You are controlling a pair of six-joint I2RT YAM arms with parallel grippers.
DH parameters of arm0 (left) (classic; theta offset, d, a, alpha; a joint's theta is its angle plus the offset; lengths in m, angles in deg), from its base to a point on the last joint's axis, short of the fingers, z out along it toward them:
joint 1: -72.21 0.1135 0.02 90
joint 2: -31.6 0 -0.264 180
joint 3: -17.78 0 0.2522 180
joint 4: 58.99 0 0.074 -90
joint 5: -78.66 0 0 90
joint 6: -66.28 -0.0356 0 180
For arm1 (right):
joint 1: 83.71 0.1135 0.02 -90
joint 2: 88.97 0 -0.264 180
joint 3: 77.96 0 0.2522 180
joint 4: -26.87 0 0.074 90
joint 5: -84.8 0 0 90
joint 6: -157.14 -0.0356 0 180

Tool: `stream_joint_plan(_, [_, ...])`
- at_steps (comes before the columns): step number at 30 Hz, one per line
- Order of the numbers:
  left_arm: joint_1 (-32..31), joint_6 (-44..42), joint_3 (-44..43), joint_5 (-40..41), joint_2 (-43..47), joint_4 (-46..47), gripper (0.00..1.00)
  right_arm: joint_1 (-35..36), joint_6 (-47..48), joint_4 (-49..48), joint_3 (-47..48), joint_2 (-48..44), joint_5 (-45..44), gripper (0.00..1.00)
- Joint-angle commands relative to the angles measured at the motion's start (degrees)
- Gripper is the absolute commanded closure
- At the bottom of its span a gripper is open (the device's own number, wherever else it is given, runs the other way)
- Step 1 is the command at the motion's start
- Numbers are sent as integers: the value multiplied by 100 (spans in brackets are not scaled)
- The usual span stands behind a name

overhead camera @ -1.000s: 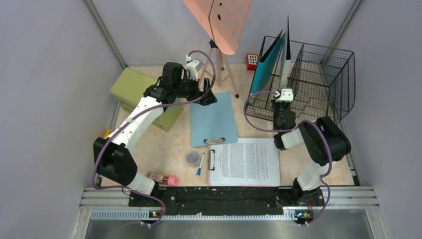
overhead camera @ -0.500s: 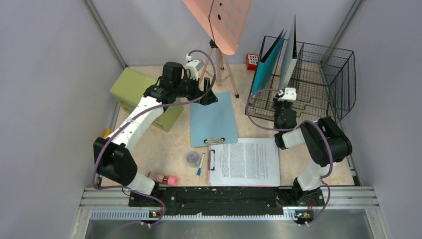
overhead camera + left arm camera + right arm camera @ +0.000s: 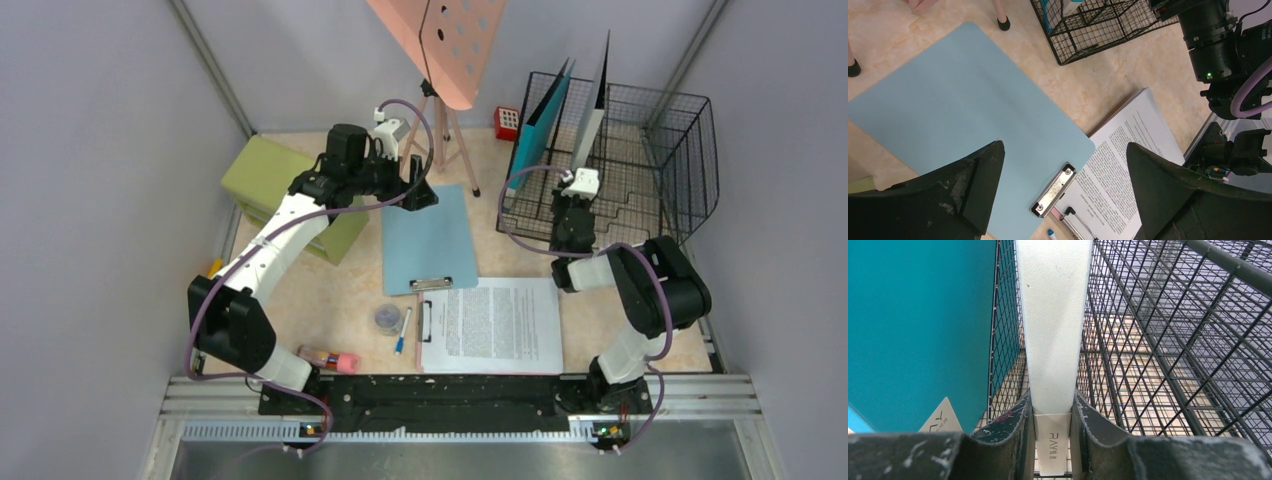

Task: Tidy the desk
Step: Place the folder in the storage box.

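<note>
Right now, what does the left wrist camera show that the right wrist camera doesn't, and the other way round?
Only the left wrist view: the open left claw above the blue clipboard, the printed sheet next to it, and part of the right arm.
Only the right wrist view: the right claw shut on the edge of the white folder.
Both: the black wire rack, a bit of the teal folder in it, and the marbled desk beneath.

top: high behind the near edge of the desk point(image 3: 350, 290), looking down on all of it | left wrist: nearer, down on blue clipboard point(image 3: 963, 115), seen also from top | right wrist: very close, into wire rack point(image 3: 1233, 266)
</note>
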Motion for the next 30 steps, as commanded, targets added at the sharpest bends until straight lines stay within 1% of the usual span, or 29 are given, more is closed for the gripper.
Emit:
stream_joint_plan(1, [-17,82,-36,-125,-68,226,3,-98,134,91,181,46,406,100])
stream_joint_plan(5, [-13,115,-59,-138,-104,213,3,-106,220,-404,178,78,482,100])
stream_joint_plan(9, [-17,132,-78,-123,-138,201,3,-100,118,-585,268,159,401,100])
stream_joint_plan(16, [-17,163,-151,-115,-200,144,3,7,-238,-258,707,174,-141,100])
stream_joint_plan(21, [-17,235,-221,-151,-276,123,3,276,35,-233,1031,289,-665,100])
stream_joint_plan(25, [-26,259,-249,-164,-319,87,3,422,234,-390,1218,472,-928,100])
stream_joint_plan(30, [-26,251,-232,-130,-284,41,3,459,191,-250,1461,649,-1283,100])
